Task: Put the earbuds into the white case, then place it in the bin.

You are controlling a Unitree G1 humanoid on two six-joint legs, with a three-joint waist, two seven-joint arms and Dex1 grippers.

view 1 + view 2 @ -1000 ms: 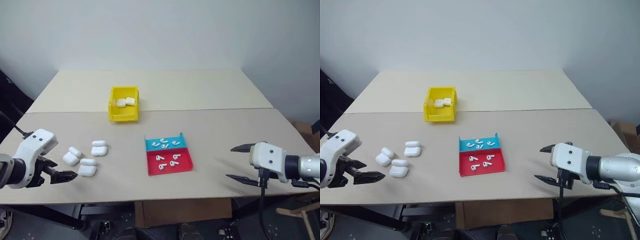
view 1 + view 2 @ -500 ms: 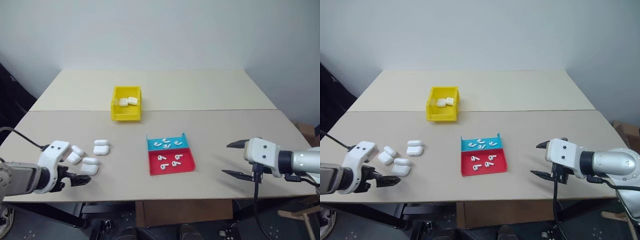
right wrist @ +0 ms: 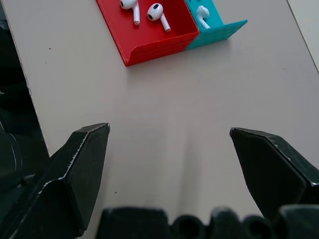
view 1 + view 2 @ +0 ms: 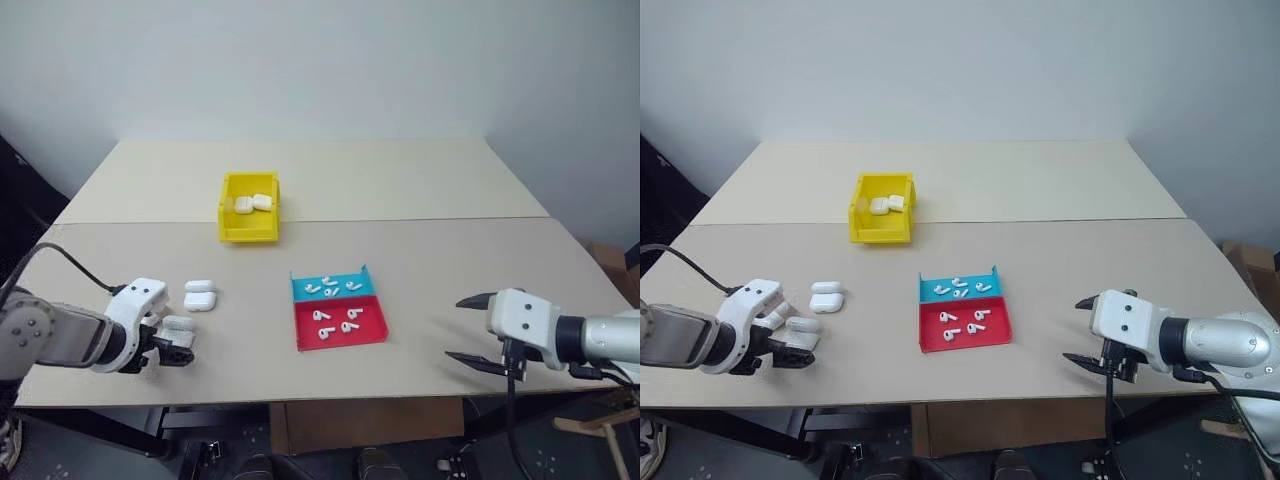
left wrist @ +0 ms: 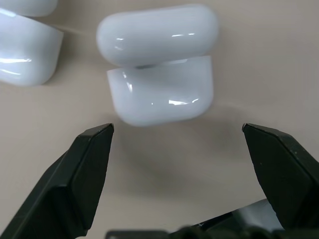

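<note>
White case (image 5: 159, 82) is sitting just past the left gripper (image 5: 177, 132), fingers spread wide around nothing; its neighbours are getting cut off. Right gripper (image 3: 169, 134) is hanging wide open too.

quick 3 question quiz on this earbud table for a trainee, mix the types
1. True or false: the left claw is shut on a case.
2. Which tray half holds four earbuds? A red B blue
3. Fill in: the yellow bin already holds ___ cases.

Key: 1 false, it is open, with the case lying just ahead of its fingers. 2 A. 3 two.
</note>
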